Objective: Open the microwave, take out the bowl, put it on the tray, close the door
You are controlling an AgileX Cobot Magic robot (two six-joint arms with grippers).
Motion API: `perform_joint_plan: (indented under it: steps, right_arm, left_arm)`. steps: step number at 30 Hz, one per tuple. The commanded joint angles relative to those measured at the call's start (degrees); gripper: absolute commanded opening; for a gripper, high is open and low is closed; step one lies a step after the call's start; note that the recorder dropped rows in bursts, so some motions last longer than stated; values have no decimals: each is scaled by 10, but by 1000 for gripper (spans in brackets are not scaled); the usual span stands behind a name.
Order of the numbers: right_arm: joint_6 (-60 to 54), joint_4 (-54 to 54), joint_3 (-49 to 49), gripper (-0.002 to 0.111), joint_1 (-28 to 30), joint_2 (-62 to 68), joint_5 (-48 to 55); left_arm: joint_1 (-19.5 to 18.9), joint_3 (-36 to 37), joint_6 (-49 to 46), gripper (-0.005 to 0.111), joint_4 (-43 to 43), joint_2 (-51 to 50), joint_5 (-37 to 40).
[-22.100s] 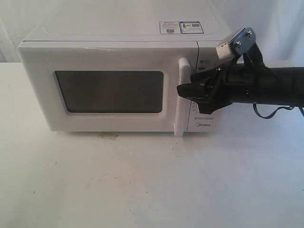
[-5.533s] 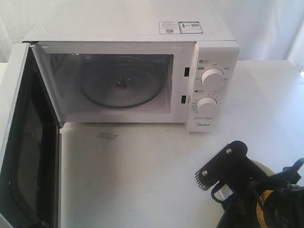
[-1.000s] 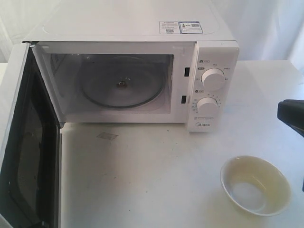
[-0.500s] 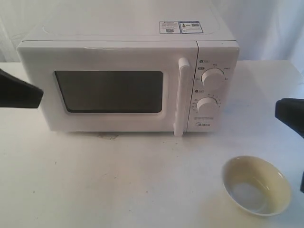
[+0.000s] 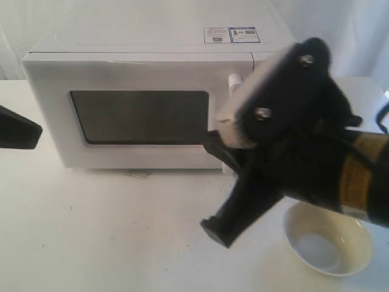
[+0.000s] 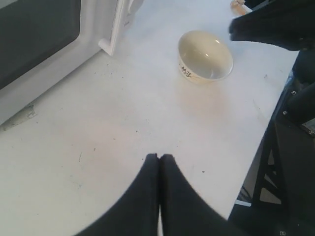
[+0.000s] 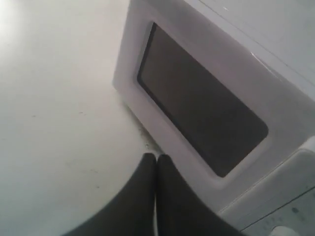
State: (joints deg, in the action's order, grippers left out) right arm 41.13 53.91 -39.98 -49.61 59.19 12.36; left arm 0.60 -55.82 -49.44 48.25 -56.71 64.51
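Observation:
The white microwave (image 5: 121,42) stands at the back with its door (image 5: 140,73) shut; only the top and bottom of the bar handle (image 5: 234,79) show. My right gripper (image 5: 217,230) is shut on nothing and is held high in front of the microwave, and its arm hides the dials. In the right wrist view its tips (image 7: 156,156) hover over the table just before the door's dark window (image 7: 202,103). The cream-white bowl (image 5: 331,246) sits upright on the table at front right, also in the left wrist view (image 6: 205,55). My left gripper (image 6: 159,156) is shut and empty, at the far left (image 5: 18,128).
The white table (image 5: 109,231) runs across the front. Its edge and the dark robot frame (image 6: 290,147) show in the left wrist view. No tray is in view. A small mark (image 5: 138,175) lies on the table under the microwave's front.
The door went from open to shut. My right arm then swung from the right edge across in front of the control panel. The left gripper drew back slightly to the left.

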Motion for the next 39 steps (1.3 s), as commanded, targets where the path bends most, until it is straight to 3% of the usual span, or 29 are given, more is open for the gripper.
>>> perform_joint_plan:
  steps: [1,4,8,14,20,35,39]
  right_arm:
    - [50,88,-76,0,0,96,86]
    - [152,210,-112,0,0,149,149]
    - [285,357,-137,0,21,203,158]
    - [297,396,-173,0,58,253,157]
    - [297,400,-210,0,94,295,127]
    - [297,400,-228,0,125,322,81]
    - [296,370,-209,0,106,292,0]
  left_arm:
    - [1,-2,51,0,-21,53,-3]
    - [1,-2,114,0,-94,97,-15]
    - [1,-2,229,0,-240,158,-16]
    - [1,-2,347,0,-401,231,11]
    - [1,-2,394,0,-434,290,32]
    - [1,-2,394,0,-457,357,28]
    - [1,-1,394,0,-457,357,-36]
